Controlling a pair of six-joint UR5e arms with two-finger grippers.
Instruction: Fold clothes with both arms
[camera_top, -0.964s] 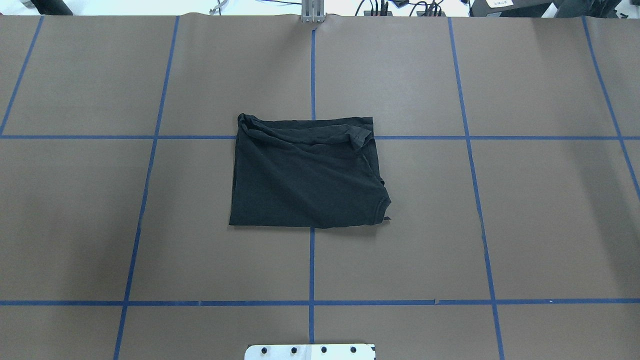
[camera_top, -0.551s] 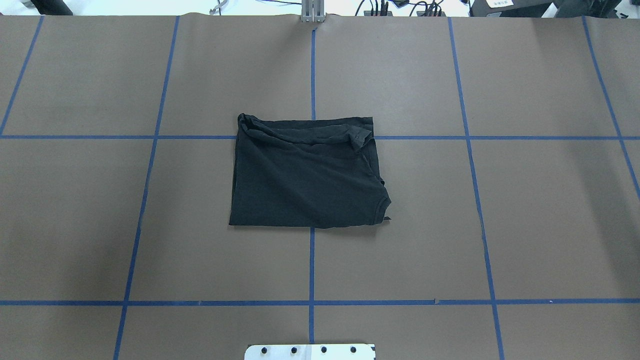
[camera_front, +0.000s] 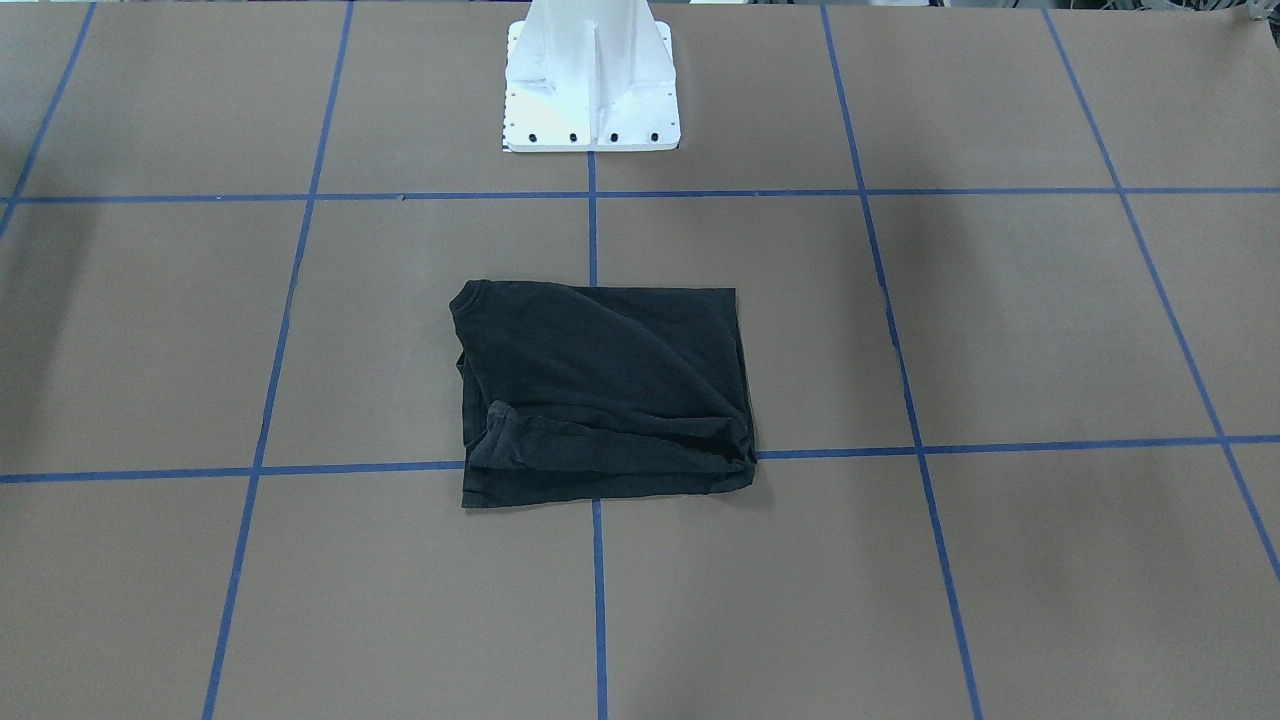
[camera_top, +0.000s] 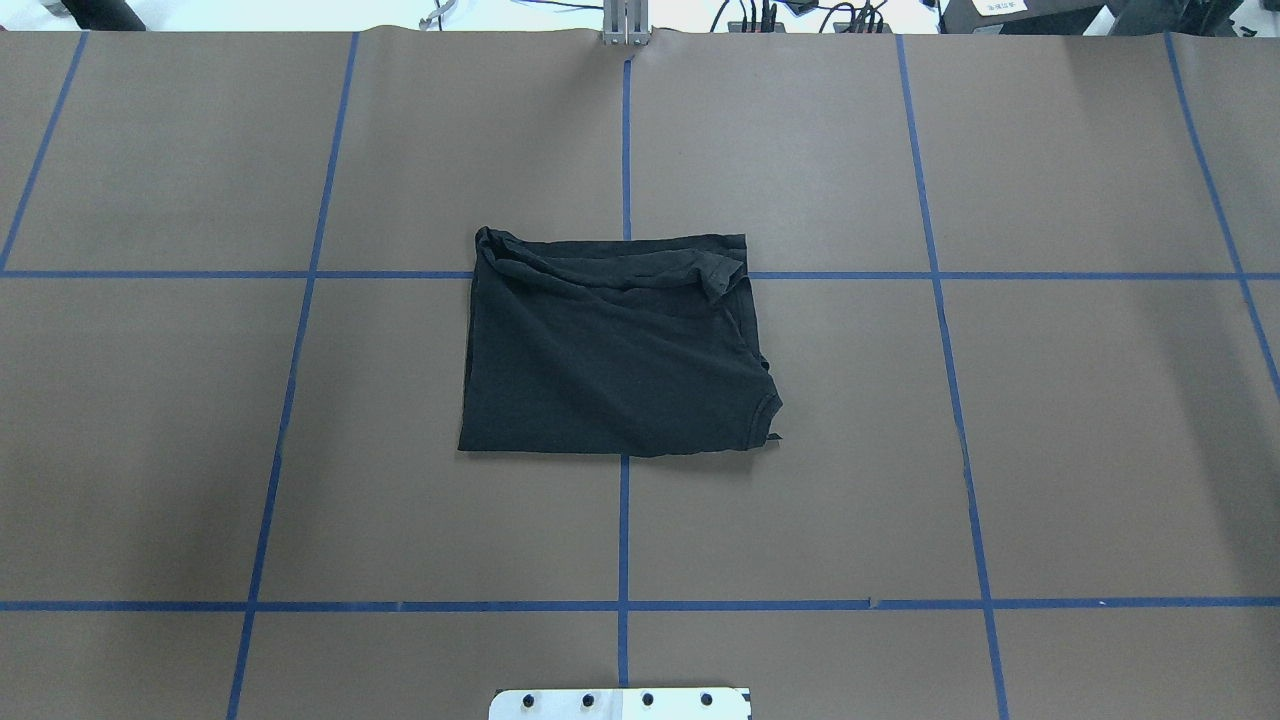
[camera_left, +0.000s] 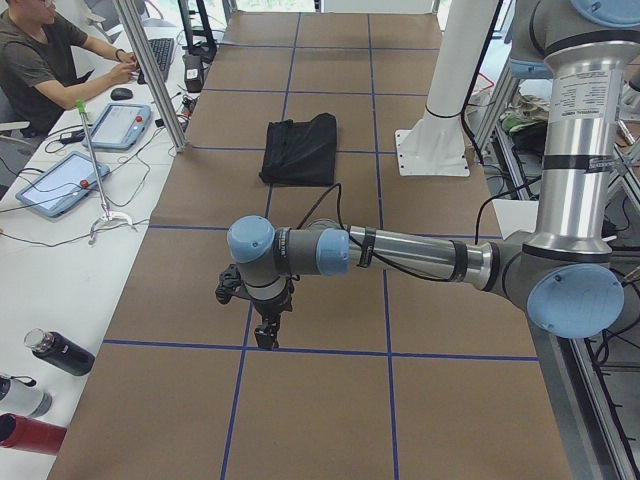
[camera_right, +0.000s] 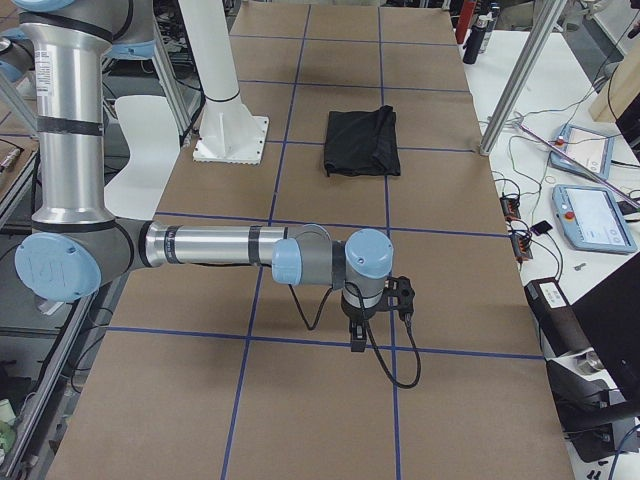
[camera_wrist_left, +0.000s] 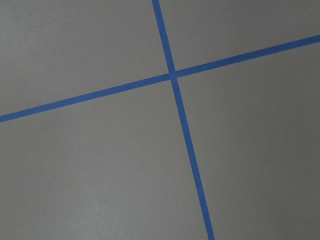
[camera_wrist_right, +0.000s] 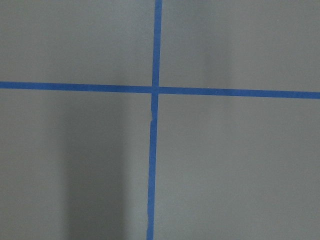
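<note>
We are looking over the brown counter (camera_top: 1100, 450), where our left arm (camera_left: 400, 255) and right arm (camera_right: 210, 245) are stretching out low toward opposite ends. The black T-shirt (camera_top: 610, 350) is lying folded in a rough rectangle between the two pincers, well apart from each, and it is not shifting from a second ago. The left pincer (camera_left: 266, 335) and right pincer (camera_right: 357, 335) are hanging just above blue tape lines (camera_wrist_left: 172, 76). We cannot tell whether either is apart or together. We are judging the folding done.

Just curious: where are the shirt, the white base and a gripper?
T-shirt (camera_top: 610, 360): overhead view, cloth's middle.
White base (camera_front: 590, 85): front-facing view, its front face.
Left gripper (camera_left: 266, 341): left side view, between fingertips.
</note>
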